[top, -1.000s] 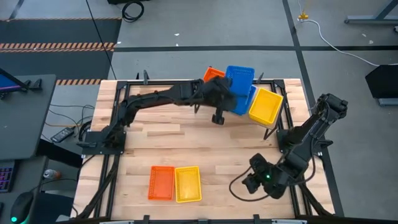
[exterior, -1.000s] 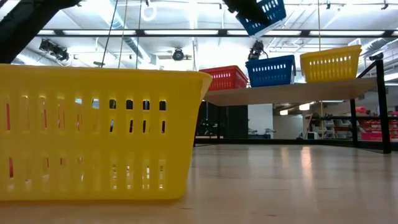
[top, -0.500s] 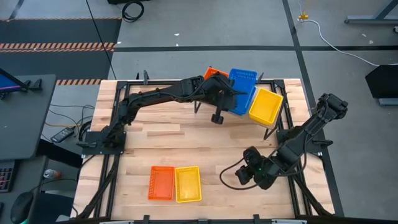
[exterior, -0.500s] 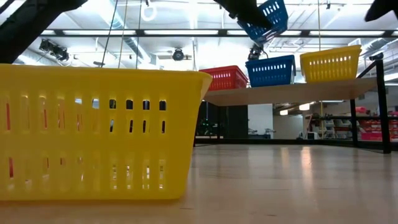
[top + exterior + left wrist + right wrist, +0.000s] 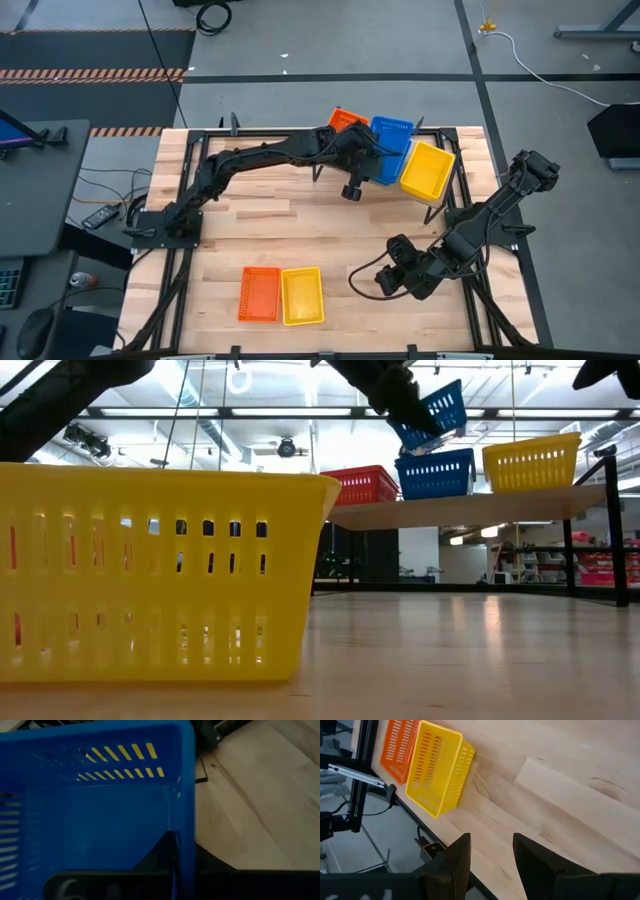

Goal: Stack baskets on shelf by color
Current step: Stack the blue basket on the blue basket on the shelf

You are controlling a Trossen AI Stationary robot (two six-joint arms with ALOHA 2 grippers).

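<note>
Your left gripper (image 5: 415, 422) is clamped on a blue plastic mesh basket (image 5: 432, 412), holding it tilted just above the other blue basket (image 5: 437, 473) on the light wooden shelf (image 5: 470, 508), between the empty-looking orange (image 5: 364, 485) and yellow (image 5: 532, 461) shelf baskets. Your right gripper (image 5: 491, 855) hangs over the slatted tabletop (image 5: 300, 225) with fingers apart and nothing between them, near the orange (image 5: 261, 294) and yellow (image 5: 302, 296) baskets sitting side by side, both empty.

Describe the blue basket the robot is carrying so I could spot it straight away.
Find the shelf at the table's far edge, holding orange, blue and yellow baskets. Just above its blue basket, the left gripper holds another blue basket: it alone hangs tilted in the air.
</note>
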